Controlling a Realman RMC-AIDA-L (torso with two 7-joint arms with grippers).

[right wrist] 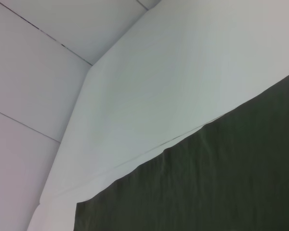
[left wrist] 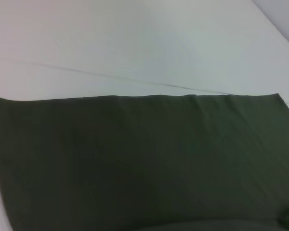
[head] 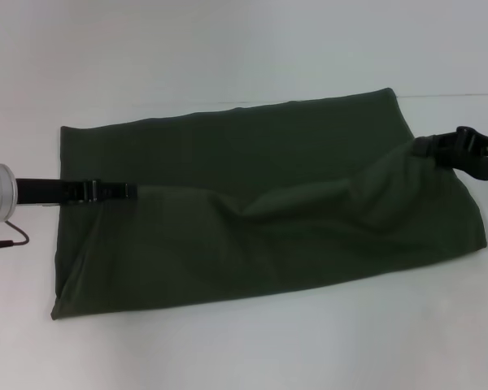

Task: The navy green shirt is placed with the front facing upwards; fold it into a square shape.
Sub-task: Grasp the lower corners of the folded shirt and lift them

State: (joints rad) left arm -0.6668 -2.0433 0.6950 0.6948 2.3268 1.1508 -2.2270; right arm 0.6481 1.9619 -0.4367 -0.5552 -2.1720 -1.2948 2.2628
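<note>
Navy green shirt (head: 260, 211) lies on the white table (head: 244, 49), already folded into a long, roughly rectangular band running left to right across the head view. Matte dark olive cotton, no print, collar or sleeves showing. Far edge is straight and flat; near half is a folded-over layer with soft diagonal creases and a raised ridge running from centre up toward the right end. Right end flares out wider and a bit slanted; left end squarer, near-left corner slightly rounded.

Left gripper (head: 128, 190) comes in low from the left, black fingers level with the fold line, tip tucked at the edge of the upper cloth layer; cannot tell how the jaws stand. Right gripper (head: 423, 148) enters from the right, tip against the bunched cloth at the ridge's top; jaws closed on the cloth.

Table is smooth, plain white, with 1 thin seam line visible beyond the shirt in the left wrist view. Right wrist view shows pale wall panels with thin joints beyond the table edge.
</note>
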